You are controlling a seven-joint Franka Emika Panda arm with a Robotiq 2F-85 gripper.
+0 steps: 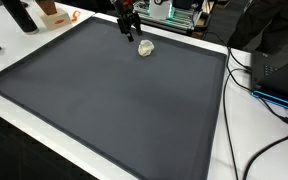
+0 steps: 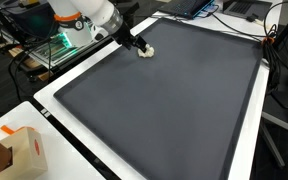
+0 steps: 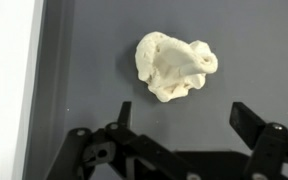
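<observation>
A crumpled cream-white lump [image 3: 174,66], like a wad of cloth or dough, lies on the dark grey mat [image 3: 84,80]. In both exterior views it sits near the mat's far edge [image 1: 145,48] [image 2: 146,52]. My gripper [image 3: 180,115] hangs just beside it with both black fingers spread wide and nothing between them; the lump lies just beyond the fingertips [image 3: 246,116], apart from them. The arm's white links [image 2: 89,15] reach in from the back, and the gripper [image 1: 130,30] stands just left of the lump in an exterior view.
A white table border [image 1: 219,130] rings the mat. Black cables [image 1: 259,80] and a dark box [image 1: 279,65] sit on one side. A cardboard box [image 2: 19,152] stands at a near corner. Lit electronics [image 1: 174,12] are behind the arm.
</observation>
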